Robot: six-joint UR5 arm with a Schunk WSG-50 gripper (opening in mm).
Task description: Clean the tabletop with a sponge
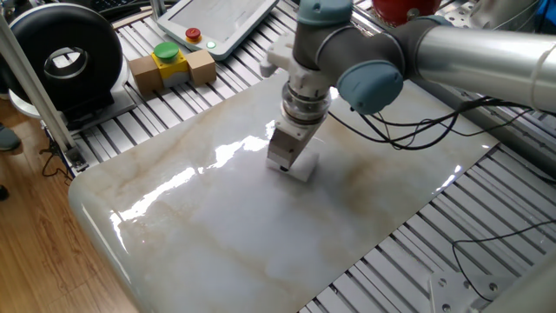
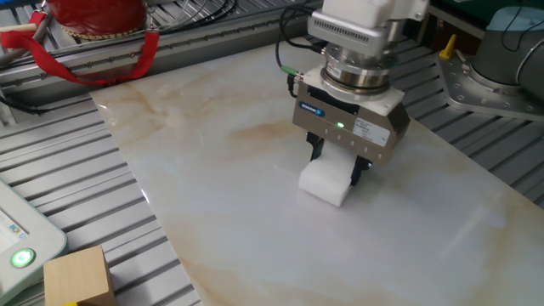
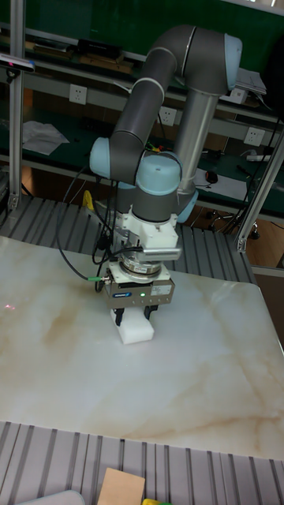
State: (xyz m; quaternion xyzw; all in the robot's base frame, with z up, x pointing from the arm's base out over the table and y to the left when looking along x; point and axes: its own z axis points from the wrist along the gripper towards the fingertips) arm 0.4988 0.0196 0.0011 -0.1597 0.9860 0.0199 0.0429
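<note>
The tabletop [image 1: 200,226] [image 2: 212,170] [image 3: 197,371] is a glossy marble slab with beige-brown veins. A small white sponge [image 1: 301,168] [image 2: 325,180] [image 3: 136,328] rests flat on it near the middle. My gripper [image 1: 291,163] [image 2: 337,167] [image 3: 132,316] points straight down and is shut on the sponge, pressing it against the slab. The dark fingers [image 2: 316,150] show at either side of the foam block. Only the sponge's lower part shows below the gripper body.
Tan boxes with a yellow-green button [image 1: 171,63] sit on the slatted frame at the back left, beside a pendant with a red button [image 1: 193,35]. A black ring-shaped object [image 1: 61,59] stands far left. Cables [image 1: 408,130] trail across the slab's right side. A red object [image 2: 93,21] lies beyond the slab.
</note>
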